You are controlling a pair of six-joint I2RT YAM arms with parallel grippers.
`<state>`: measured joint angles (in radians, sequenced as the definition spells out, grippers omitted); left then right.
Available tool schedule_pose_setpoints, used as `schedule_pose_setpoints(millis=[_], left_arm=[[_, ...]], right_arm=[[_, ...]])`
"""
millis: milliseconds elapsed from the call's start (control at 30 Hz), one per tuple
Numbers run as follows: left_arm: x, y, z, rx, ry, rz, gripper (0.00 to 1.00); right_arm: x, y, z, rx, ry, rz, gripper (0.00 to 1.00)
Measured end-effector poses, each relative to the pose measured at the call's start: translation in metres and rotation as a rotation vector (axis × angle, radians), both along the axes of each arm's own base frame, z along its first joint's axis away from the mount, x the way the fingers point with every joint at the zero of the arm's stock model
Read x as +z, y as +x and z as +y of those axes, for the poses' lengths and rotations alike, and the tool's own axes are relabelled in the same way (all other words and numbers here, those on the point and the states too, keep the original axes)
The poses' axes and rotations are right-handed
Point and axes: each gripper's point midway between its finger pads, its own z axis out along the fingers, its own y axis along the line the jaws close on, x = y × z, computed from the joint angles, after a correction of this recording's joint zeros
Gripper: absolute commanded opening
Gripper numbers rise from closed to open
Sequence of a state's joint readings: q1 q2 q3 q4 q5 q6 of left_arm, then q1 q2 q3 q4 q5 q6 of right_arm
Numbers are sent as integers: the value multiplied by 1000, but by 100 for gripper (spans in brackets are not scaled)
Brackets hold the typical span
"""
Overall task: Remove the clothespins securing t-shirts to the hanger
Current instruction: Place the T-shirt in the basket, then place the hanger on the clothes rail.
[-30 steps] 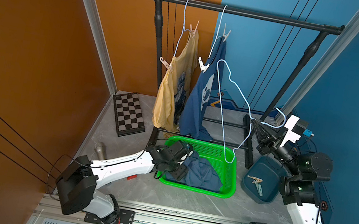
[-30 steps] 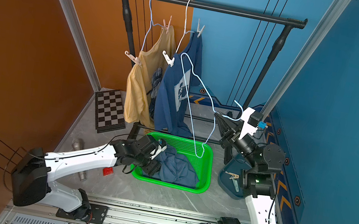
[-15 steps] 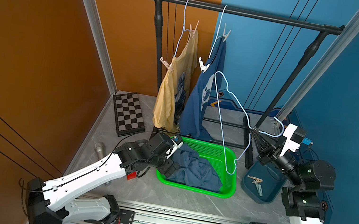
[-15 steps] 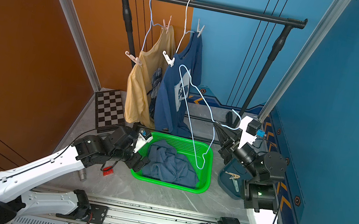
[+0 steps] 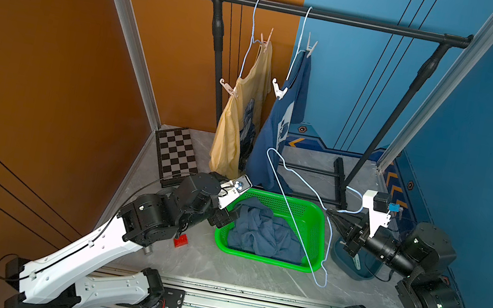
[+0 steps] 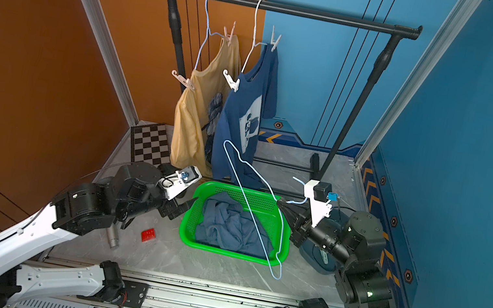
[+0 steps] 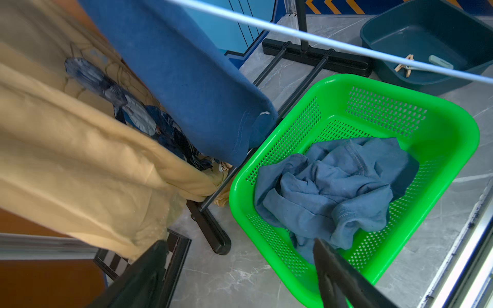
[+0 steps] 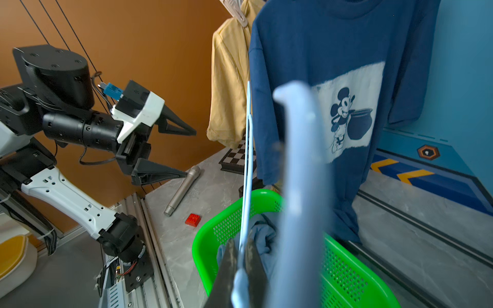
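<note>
The right gripper (image 5: 329,212) is seen with its fingers (image 8: 226,269) pressed together on the neck of a light blue wire hanger (image 5: 295,220); in the right wrist view the wire is shown pinched between them. The hanger is held slanting across the green basket (image 5: 264,260), with one corner low, just past the basket's near corner on the right arm's side. Whether that corner touches the floor (image 5: 234,272) cannot be told. The slate blue t-shirt (image 5: 262,229) is crumpled inside the basket. The left gripper (image 8: 190,153) is held just beside the basket's opposite side, its fingers spread wide apart and closed on nothing. Two shirts are hung from the black rail (image 5: 380,26), each on its own wire hanger: the pale yellow t-shirt (image 5: 232,131) with blue print and, beside it, the navy t-shirt (image 5: 276,132) with white print. Four clothespins are clipped there. A pink clothespin (image 5: 267,38) is fixed at the yellow shirt's upper shoulder and a pale clothespin (image 5: 227,87) at its lower shoulder. A white clothespin (image 5: 310,48) is fixed at the navy shirt's upper shoulder and a second white clothespin (image 5: 278,89) at its lower shoulder. Two more clothespins (image 7: 402,68) are seen lying in the dark teal bin (image 7: 424,81) beside the basket, under the right arm. A chessboard (image 5: 175,152), a red brick (image 5: 181,241) and a grey microphone (image 8: 184,190) are laid on the floor on the left arm's side.
</note>
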<state>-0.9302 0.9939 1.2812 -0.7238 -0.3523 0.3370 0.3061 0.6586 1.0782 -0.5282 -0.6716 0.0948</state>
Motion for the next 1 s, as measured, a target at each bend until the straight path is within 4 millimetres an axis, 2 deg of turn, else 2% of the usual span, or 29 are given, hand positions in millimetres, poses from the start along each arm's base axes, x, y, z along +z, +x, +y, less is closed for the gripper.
schedule_pose_setpoints(millis=[267,400,600,800,1000], left_arm=[[24,3,-59,-218,68,-209,76],[22,6,-96,-344,71,-244,71],[13,5,-143,-503,76,-241,65],[2,0,-166,-587,104,-242,52],[-1,-1,-173,-611,127,-261,39]], right_arm=[[-36,-4,6,-26,-88,164,0],[-45,-2,9,-43,-120,213,0],[-45,-1,16,-45,-146,227,0],[-44,-2,24,-34,-166,232,0],[-51,-3,29,-25,-195,246,0]])
